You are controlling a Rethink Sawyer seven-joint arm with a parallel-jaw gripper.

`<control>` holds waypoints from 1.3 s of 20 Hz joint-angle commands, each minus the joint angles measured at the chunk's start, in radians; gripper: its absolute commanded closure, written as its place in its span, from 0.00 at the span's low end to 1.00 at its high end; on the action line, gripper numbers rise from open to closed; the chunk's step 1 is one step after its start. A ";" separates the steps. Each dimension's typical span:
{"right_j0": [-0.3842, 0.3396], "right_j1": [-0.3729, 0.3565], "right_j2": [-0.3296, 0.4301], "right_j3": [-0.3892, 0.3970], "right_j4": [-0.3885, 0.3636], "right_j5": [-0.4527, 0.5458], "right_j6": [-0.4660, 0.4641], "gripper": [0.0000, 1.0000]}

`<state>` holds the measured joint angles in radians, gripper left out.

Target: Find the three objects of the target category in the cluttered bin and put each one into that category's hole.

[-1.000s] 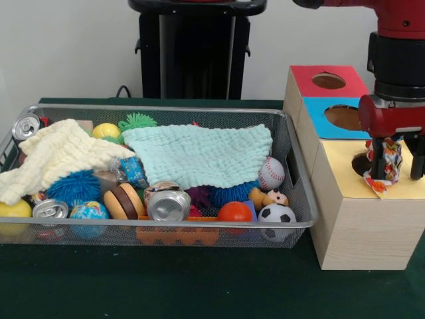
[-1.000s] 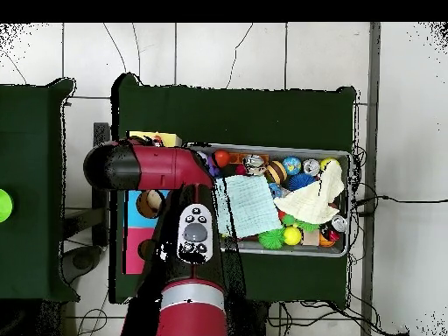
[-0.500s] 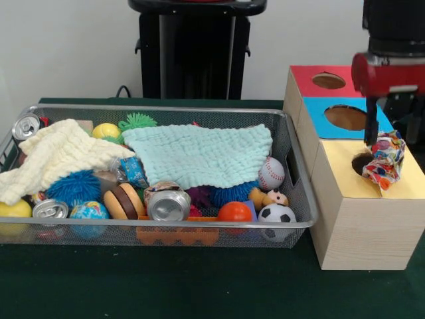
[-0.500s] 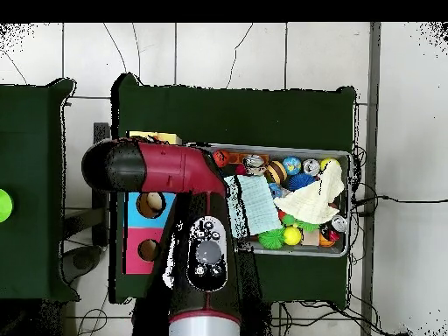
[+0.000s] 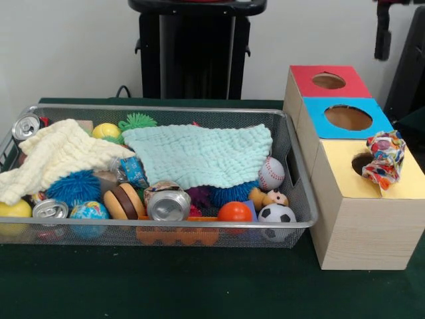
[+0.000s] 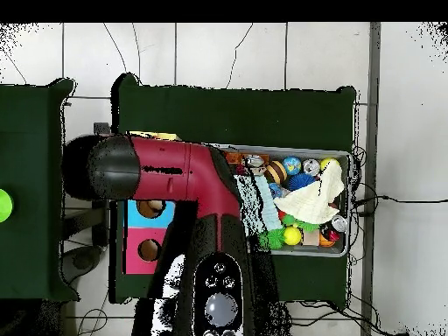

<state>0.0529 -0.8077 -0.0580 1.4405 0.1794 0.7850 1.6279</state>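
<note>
A scrunched, brightly patterned cloth point(image 5: 385, 159) lies on top of the yellow box point(image 5: 412, 183), draped at the edge of its round hole point(image 5: 362, 163); nothing holds it. My gripper point(image 5: 401, 36) hangs high above the boxes at the top right edge, open and empty, with one dark finger point(image 5: 382, 36) clearly showing. In the wire bin point(image 5: 159, 109) a mint cloth point(image 5: 199, 153) and a cream cloth point(image 5: 56, 156) lie spread over the toys. In the overhead view the red arm point(image 6: 175, 171) covers the yellow box and the gripper.
A blue box point(image 5: 345, 118) and a red box point(image 5: 329, 81), each with a hole, stand behind the yellow one. The bin also holds balls, drink cans point(image 5: 169, 205), spiky toys and a baseball point(image 5: 271, 174). Green cloth covers the table point(image 5: 199, 286).
The gripper let go of the patterned cloth and rose straight up, almost out of the front view. The cloth stayed at the yellow box's hole. The arm looks bigger in the overhead view.
</note>
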 commanded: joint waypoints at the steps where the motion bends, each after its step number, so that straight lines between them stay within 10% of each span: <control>1: -0.019 -0.045 0.012 0.143 0.016 0.057 0.166 0.00; 8: -0.028 -0.033 0.037 0.186 0.033 -0.013 0.169 0.00; 9: -0.027 -0.035 0.037 0.192 0.035 -0.026 0.168 1.00; 26: -0.022 0.013 0.029 0.232 0.023 -0.162 0.203 1.00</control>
<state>0.0526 -0.8578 -0.0603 1.5440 0.1938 0.7279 1.6279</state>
